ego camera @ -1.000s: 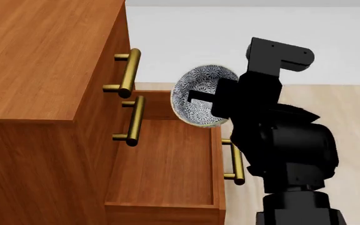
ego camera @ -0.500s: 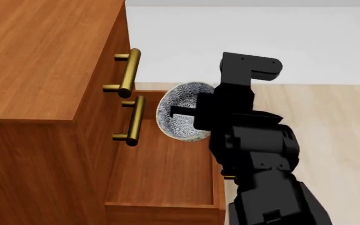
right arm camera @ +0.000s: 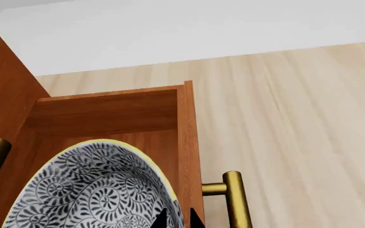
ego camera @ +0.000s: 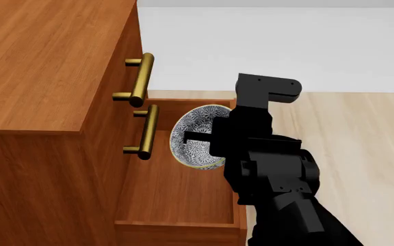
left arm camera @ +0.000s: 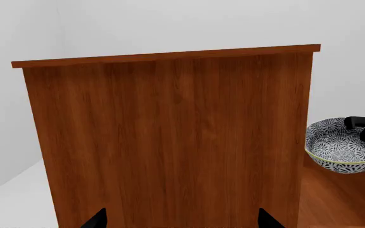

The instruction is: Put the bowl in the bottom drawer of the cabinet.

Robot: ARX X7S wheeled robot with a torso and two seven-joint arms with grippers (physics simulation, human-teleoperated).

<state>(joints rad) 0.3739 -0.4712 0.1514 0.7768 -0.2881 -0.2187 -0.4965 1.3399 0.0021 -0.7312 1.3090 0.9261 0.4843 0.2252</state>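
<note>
Bowl (ego camera: 195, 134) pinched at its rim by right fingers (ego camera: 198, 135), tilted, above the open bottom drawer (ego camera: 176, 195). Not yet set down or released. Left fingers: state impossible to tell.

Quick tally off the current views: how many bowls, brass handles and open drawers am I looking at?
Bowl: 1
Brass bar handles: 3
Open drawer: 1
Total: 5
</note>
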